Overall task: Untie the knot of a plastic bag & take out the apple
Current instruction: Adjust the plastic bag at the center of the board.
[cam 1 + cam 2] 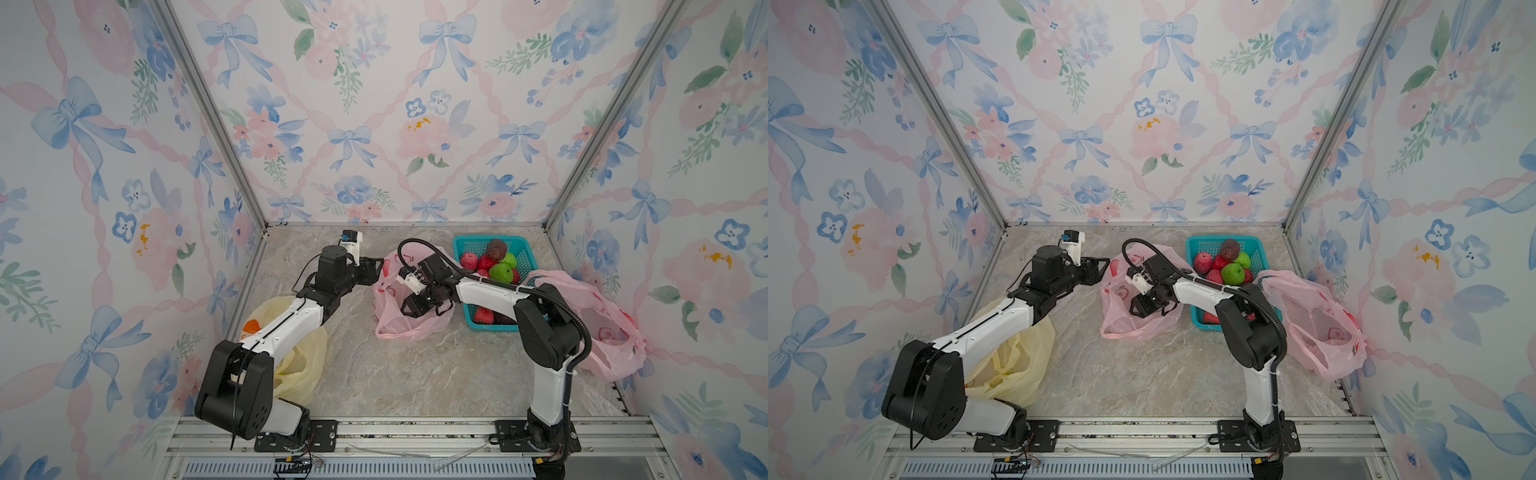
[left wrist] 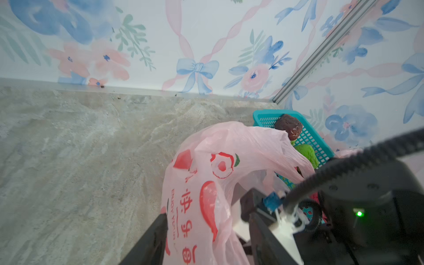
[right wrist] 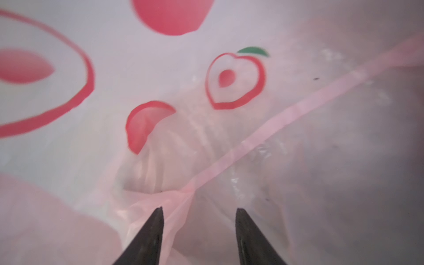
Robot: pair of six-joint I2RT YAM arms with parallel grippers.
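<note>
Where it lies crumpled, pink plastic bag (image 1: 392,320) gapes open.

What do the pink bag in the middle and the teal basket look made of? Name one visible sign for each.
Pink bag: thin, glossy plastic film; it crumples and light shows through it. Teal basket: apparently rigid moulded plastic; its walls are an open grid.

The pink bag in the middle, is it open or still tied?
Open. The right gripper is inside the middle pink bag, jaws apart, with plastic all around it.
</note>
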